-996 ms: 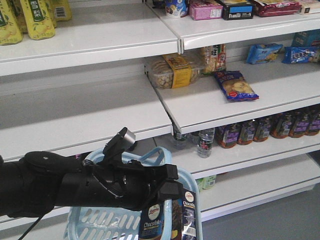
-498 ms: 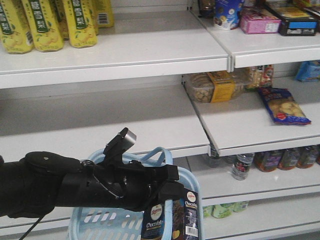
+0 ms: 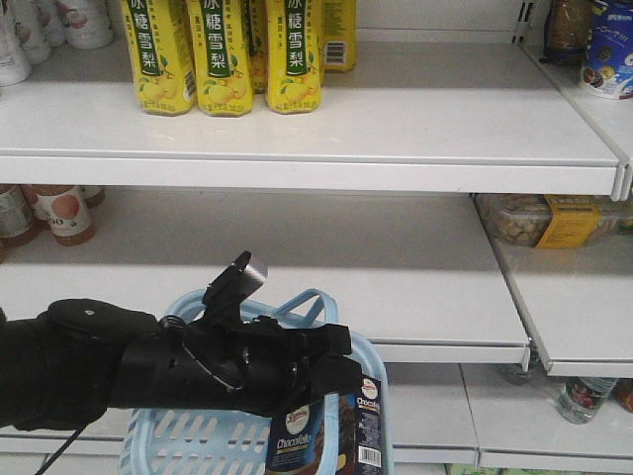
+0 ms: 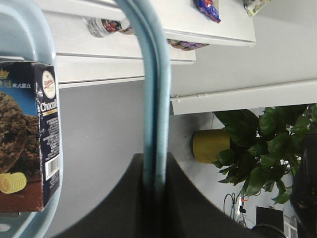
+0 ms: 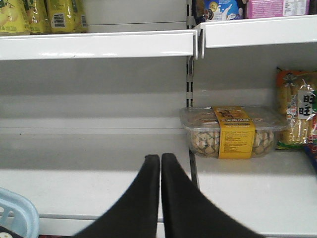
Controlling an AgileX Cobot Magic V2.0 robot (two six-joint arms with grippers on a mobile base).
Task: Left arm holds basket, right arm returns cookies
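Observation:
My left arm [image 3: 148, 371] is thick and black and reaches in from the left in the front view. The left gripper [image 4: 156, 162] is shut on the thin loop handle [image 4: 156, 89] of the light blue basket [image 3: 178, 435], which hangs in front of the lower shelves. The cookies [image 3: 321, 435], a dark brown and navy carton, stand upright in the basket's right end; they also show in the left wrist view [image 4: 29, 139]. My right gripper [image 5: 160, 158] is shut and empty, facing a bare white shelf [image 5: 94, 183]. A basket corner [image 5: 15, 213] shows at lower left.
Yellow drink bottles [image 3: 223, 49] stand on the top shelf. A clear snack tub with a yellow label [image 5: 233, 131] sits on the shelf to the right, also in the front view [image 3: 549, 220]. Brown bottles [image 3: 59, 208] stand at left. A potted plant [image 4: 257, 148] stands on the floor.
The front view has swung left along the shelves: the snack tub and packets slid to the right, the yellow bottles came to top centre. Arm, basket and cookies keep their place in view.

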